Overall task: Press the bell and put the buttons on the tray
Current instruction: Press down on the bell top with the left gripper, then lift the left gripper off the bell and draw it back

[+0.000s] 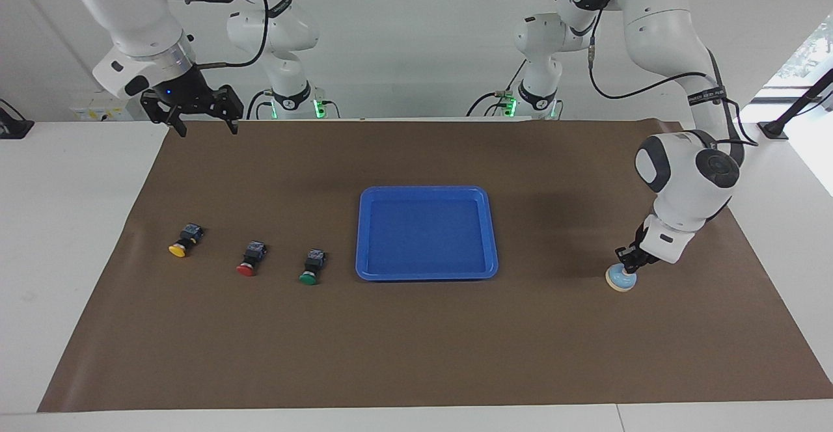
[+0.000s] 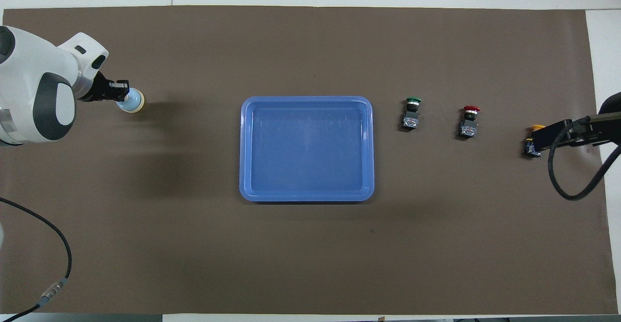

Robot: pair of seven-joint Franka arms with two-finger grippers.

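The light blue bell (image 1: 621, 280) stands on the brown mat toward the left arm's end of the table, and also shows in the overhead view (image 2: 134, 102). My left gripper (image 1: 628, 265) is shut and its tips rest on the bell's top, hiding the cream knob. The yellow button (image 1: 183, 241), red button (image 1: 250, 259) and green button (image 1: 312, 268) lie in a row toward the right arm's end. The blue tray (image 1: 426, 190) lies empty at mid table between the green button and the bell. My right gripper (image 1: 204, 126) is open and raised over the mat's end near the yellow button.
A brown mat (image 1: 416, 354) covers most of the white table. In the overhead view the right arm's hand and cable (image 2: 577, 133) partly cover the yellow button (image 2: 531, 143). The left arm's cable (image 2: 53, 244) hangs over the mat's corner.
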